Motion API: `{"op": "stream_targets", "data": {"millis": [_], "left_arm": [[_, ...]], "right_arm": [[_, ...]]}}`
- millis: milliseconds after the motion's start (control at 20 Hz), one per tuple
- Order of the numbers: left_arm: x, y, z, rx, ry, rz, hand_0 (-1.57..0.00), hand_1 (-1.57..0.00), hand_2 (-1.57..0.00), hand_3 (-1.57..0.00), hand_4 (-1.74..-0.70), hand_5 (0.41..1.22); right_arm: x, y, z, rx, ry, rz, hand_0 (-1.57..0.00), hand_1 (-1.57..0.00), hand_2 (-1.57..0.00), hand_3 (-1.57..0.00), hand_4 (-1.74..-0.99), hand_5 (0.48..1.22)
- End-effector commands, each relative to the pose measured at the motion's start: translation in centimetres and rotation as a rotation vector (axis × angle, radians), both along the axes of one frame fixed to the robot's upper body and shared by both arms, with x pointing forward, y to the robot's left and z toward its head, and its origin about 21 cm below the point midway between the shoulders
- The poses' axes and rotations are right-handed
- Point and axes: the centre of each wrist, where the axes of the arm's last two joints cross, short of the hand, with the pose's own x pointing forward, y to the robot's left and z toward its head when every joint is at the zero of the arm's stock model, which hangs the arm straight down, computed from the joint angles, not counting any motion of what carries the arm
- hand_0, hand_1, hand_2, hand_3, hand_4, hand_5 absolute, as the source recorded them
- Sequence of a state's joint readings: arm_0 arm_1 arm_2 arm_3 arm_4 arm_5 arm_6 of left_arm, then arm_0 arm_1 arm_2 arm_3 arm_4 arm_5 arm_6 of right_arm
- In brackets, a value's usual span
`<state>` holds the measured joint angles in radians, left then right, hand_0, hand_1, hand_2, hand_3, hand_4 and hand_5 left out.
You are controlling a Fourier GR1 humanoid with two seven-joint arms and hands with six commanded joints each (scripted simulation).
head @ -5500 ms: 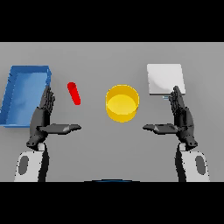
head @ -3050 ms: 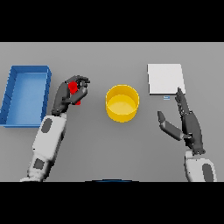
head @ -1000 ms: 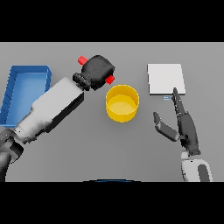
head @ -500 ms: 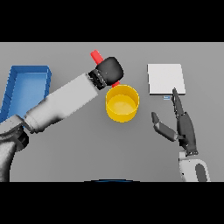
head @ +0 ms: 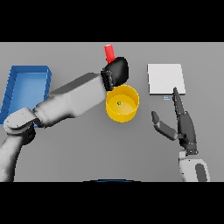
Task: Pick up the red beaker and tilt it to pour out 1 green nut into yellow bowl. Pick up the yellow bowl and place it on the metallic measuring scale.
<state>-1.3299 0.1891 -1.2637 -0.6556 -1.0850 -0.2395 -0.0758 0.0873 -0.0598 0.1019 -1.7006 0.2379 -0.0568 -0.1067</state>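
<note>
Left hand (head: pixel 117 71) clamps red beaker (head: pixel 109 52) just behind yellow bowl (head: pixel 123 103) w/ green nut (head: pixel 118 103); right hand (head: pixel 183 124), fingers straight, is nearer the scale (head: pixel 166 78).

Red beaker (head: pixel 109 53), yellow bowl (head: pixel 129 113), seemingly green nut (head: pixel 118 103), blue tray (head: pixel 13 80).

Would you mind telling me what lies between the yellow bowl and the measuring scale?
Only bare grey table: in the head view, nothing sits between the yellow bowl and the metallic measuring scale.
</note>
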Motion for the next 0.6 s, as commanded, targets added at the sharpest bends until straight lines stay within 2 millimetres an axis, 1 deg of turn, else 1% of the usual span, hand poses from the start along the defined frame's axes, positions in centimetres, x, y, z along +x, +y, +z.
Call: {"op": "stream_targets", "data": {"millis": [0, 50, 100, 150, 250, 300, 350, 400, 500, 550], "left_arm": [[-0.1, -0.4, -0.1, 0.031, -0.02, -0.015, -1.57, -1.57, -1.57, -1.57, -1.73, 1.221], [-0.2, -0.6, -0.4, 0.049, -0.026, -0.031, -1.57, -1.57, -1.57, -1.57, -1.73, 1.221], [-0.2, -0.6, -0.2, 0.062, -0.034, -0.042, -1.57, -1.57, -1.57, -1.57, -1.73, 1.221], [-0.3, -1.1, 0.1, 0.087, -0.044, -0.051, -1.57, -1.57, -1.57, -1.57, -1.73, 1.221], [-0.3, -1.5, 0.4, 0.122, -0.076, -0.072, -1.57, -1.57, -1.57, -1.57, -1.72, 1.221], [-0.4, -1.7, 0.4, 0.145, -0.081, -0.087, -1.57, -1.57, -1.57, -1.57, -1.72, 1.221], [-0.5, -2.1, 0.5, 0.16, -0.092, -0.097, -1.57, -1.57, -1.57, -1.57, -1.72, 1.221], [-0.3, -2.1, 0.8, 0.166, -0.097, -0.103, -1.57, -1.57, -1.57, -1.57, -1.72, 1.221], [0.2, -2.4, 2.6, 0.188, -0.113, -0.117, -1.57, -1.57, -1.57, -1.57, -1.72, 1.221], [0.8, -2.5, 4.4, 0.185, -0.138, -0.11, -1.57, -1.57, -1.57, -1.57, -1.72, 1.221]], "right_arm": [[0.1, -0.1, 0.1, -0.015, 0.005, -0.005, 0.0, 0.0, 0.0, 0.0, -1.153, 0.627], [0.2, -0.2, 0.1, -0.025, 0.005, -0.009, 0.0, 0.0, 0.0, 0.0, -1.157, 0.629], [0.2, 0.2, 0.1, -0.033, -0.008, 0.0, 0.0, 0.0, 0.0, 0.0, -1.159, 0.632], [0.1, 0.0, 0.0, -0.024, -0.005, -0.003, 0.0, 0.0, 0.0, 0.0, -1.161, 0.634], [0.2, -0.1, 0.0, -0.039, 0.006, -0.018, 0.0, 0.0, 0.0, 0.0, -1.155, 0.637], [0.1, -0.3, -0.1, -0.019, 0.002, -0.018, 0.0, 0.0, 0.0, 0.0, -1.154, 0.634], [-0.4, -0.2, -0.1, -0.023, -0.008, -0.009, 0.0, 0.0, 0.0, 0.0, -1.151, 0.634], [-0.2, 0.1, -0.1, -0.014, -0.004, -0.009, 0.0, 0.0, 0.0, 0.0, -1.154, 0.635], [0.0, 0.0, 0.0, -0.005, -0.007, -0.007, 0.0, 0.0, 0.0, 0.0, -1.153, 0.636], [0.0, 0.2, -0.2, 0.003, -0.003, -0.001, 0.0, 0.0, 0.0, 0.0, -1.157, 0.638]]}}
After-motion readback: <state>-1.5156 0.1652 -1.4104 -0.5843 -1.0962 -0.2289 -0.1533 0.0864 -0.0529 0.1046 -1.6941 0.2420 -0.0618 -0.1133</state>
